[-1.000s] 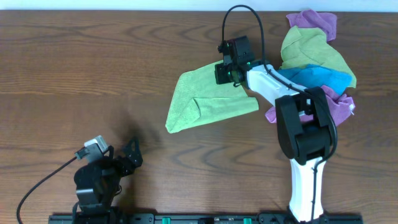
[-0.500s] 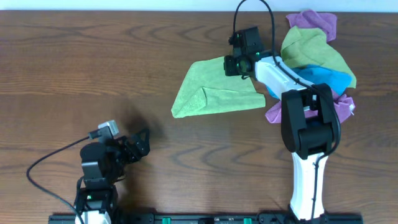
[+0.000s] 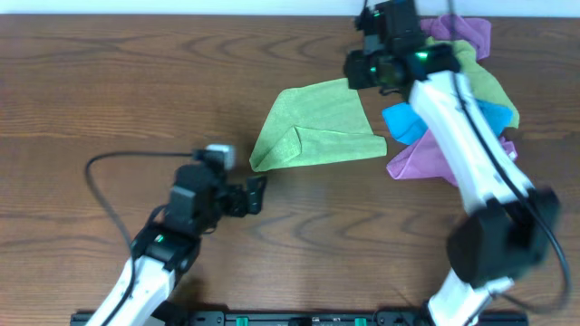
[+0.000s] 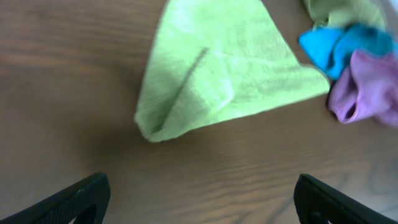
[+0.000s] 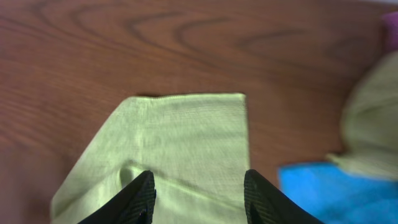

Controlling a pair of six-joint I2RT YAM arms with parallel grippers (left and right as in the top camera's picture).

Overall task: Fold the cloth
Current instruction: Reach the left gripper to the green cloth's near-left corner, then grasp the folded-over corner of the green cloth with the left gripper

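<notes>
Open table [image 3: 118, 100] left of cloth [image 3: 317, 122], cloth pile [image 3: 503, 95] right

Bright, even overhead light leaves faint shadows on the table [image 3: 91, 91]. Both wrist views are blurred, softening the green cloth [image 4: 217, 74]; overhead, the right arm [image 3: 453, 109] smears

A light green cloth [image 4: 217, 68] lies flat on the brown wooden table [image 4: 56, 93], filling the upper middle of the view. It narrows to a rounded corner at lower left, and a folded flap runs up from that corner as a slanted crease. Just beside its right edge sit a blue cloth [image 4: 339, 43] and a purple cloth [image 4: 367, 87], with an olive-green cloth [image 4: 339, 9] above them. The left tool [image 4: 202, 190] hangs clear of the green cloth, its black fingers [image 4: 81, 196] spread wide at the bottom corners.
</notes>
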